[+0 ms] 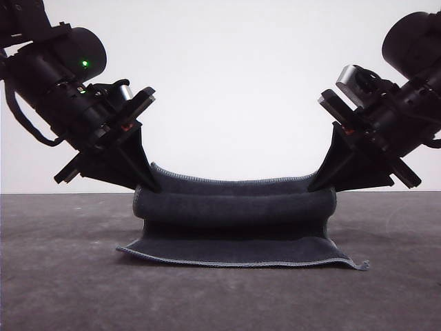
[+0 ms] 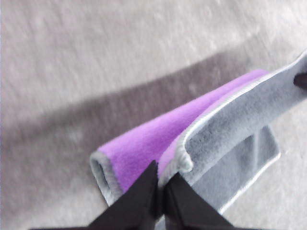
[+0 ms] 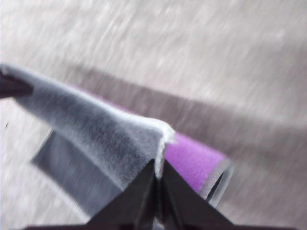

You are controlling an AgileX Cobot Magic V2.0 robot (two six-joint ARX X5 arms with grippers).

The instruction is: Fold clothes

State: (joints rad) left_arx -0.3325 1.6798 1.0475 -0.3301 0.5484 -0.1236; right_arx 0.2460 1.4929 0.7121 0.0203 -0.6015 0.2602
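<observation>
- The left gripper (image 2: 160, 191) is clenched on one corner of the cloth (image 1: 234, 221); its two black fingers (image 2: 139, 201) meet with the grey stitched edging pinched between them.
- The right gripper (image 3: 156, 189) is likewise clenched on the opposite corner, its fingers (image 3: 139, 201) closed against the edging where the fabric bunches to a point.
- Between the two grippers the held edge sags in a shallow curve, lifted off the table (image 1: 69, 289).
- Just below and beyond each fingertip the cloth curls over in a soft roll, dark grey on the outside, with bright purple on the face turned up toward the grippers.
- Beneath the roll, the rest of the cloth lies flat on the dark table, its free edge toward the front camera.
- Behind the arms stands a plain white wall (image 1: 234, 69).
</observation>
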